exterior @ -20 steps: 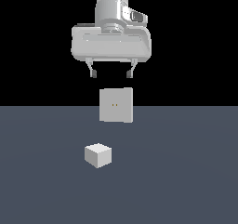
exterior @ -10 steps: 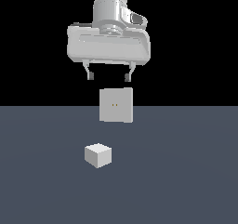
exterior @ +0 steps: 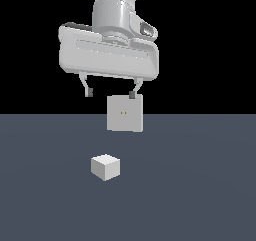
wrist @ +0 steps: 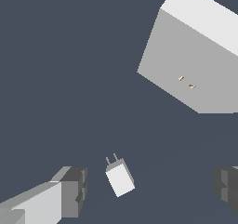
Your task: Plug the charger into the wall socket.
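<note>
Lower than before, the wide-open pincer point(exterior: 111, 93) hangs above one small white cube charger point(exterior: 105, 167) and one pale-grey square wall socket point(exterior: 125, 113).

The charger point(exterior: 105, 166) and wall socket point(exterior: 125, 113) look smooth, matt white-grey plastic, while the floor point(exterior: 200, 185) is flat matt slate.

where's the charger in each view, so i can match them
Exterior view: the charger sits on the floor, low centre, nearer the camera than the plate.
Wrist view: the charger lies between the open tool's fingers, prongs visible.
Shared landmark: the wall socket, with two orange dots.
</note>
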Robot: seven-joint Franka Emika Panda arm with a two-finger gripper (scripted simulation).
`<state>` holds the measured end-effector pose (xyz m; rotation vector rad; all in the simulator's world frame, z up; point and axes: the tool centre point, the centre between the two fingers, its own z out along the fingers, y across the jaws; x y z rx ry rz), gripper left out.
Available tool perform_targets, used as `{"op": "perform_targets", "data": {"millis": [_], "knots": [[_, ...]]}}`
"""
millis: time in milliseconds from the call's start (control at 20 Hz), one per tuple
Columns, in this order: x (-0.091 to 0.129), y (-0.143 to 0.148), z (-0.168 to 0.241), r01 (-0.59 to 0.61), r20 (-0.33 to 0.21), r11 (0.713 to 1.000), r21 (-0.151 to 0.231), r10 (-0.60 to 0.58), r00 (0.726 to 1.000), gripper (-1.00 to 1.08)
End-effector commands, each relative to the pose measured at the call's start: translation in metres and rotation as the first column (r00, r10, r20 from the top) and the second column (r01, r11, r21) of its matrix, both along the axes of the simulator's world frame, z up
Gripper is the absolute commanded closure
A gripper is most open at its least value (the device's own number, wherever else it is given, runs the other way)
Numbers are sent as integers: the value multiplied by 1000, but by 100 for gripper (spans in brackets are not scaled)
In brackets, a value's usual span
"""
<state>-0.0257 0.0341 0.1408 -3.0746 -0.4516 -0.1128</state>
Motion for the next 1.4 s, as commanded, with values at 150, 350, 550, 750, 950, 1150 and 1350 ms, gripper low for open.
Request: {"op": "perform_targets", "data": {"millis": [150, 350, 550, 750, 950, 1150, 1350], "knots": [[-19, 4, -21, -129, 32, 992, 7, 129, 991, -92], [-31, 5, -35, -215, 53, 976, 10, 215, 975, -92], [-42, 5, -49, -295, 74, 955, 12, 293, 953, -92], [-50, 5, -60, -358, 90, 934, 12, 355, 930, -92], [-56, 5, -69, -403, 102, 915, 12, 400, 911, -92], [-60, 4, -75, -433, 110, 901, 12, 429, 897, -92], [-62, 3, -78, -448, 114, 894, 12, 443, 889, -92]]}}
